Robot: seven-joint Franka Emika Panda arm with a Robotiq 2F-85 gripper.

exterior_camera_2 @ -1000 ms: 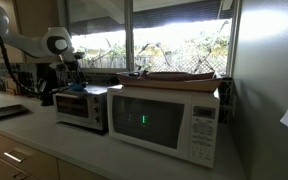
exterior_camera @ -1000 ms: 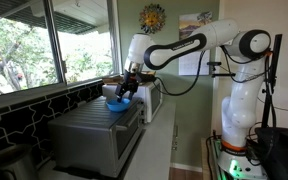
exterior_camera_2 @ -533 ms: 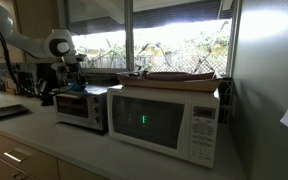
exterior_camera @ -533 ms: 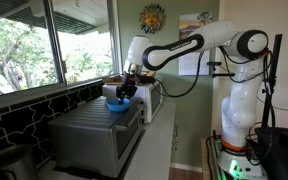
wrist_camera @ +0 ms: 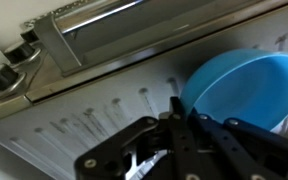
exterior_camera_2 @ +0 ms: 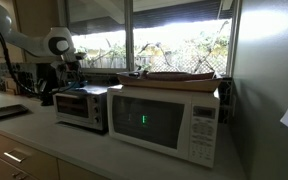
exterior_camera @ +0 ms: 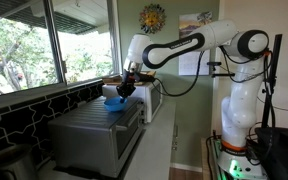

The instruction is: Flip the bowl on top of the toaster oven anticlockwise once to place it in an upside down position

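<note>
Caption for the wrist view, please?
Gripper pinching the rim of the tilted blue bowl atop the ribbed toaster oven.

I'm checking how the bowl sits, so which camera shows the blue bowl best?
The wrist view: the bowl fills its right side, hollow visible. The exterior views are distant; at best a small blue patch under the gripper.

The small, bright blue bowl (exterior_camera: 115,100) is tilted at the far end of the toaster oven (exterior_camera: 94,135), a large grey box (ribbed metal on top). In the wrist view, the bowl's smooth, hollow inside faces the camera, its rim off level.
</note>
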